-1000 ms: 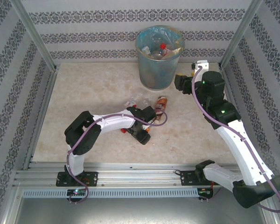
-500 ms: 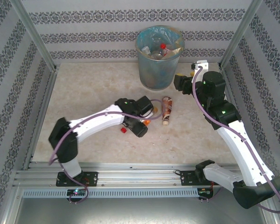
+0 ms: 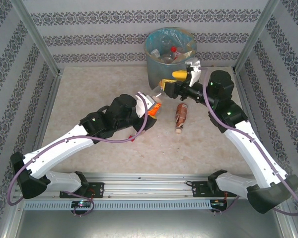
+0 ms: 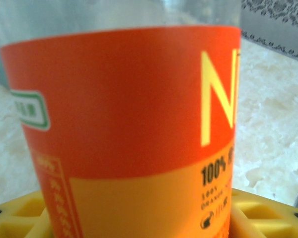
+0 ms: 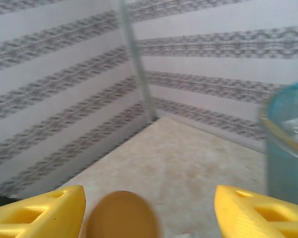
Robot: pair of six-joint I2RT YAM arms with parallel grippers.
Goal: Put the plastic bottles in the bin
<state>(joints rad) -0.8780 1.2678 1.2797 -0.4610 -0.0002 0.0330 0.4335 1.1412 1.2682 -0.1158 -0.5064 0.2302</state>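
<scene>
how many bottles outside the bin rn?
3: an orange-label bottle in the left gripper, a brown bottle lying on the table, and a red-capped clear bottle partly hidden under the left gripper. The left arm may hide more.

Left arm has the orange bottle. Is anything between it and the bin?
Yes, probably. In the top view the right gripper, open, hangs at the near side of the bin, roughly on the line from the orange bottle in the left gripper to the bin's mouth.

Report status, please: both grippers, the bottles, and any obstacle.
Left gripper shut on orange-labelled bottle. Right gripper open, close in front of bin, may crowd the left's path. Brown-labelled bottle lies on table, untouched.
</scene>
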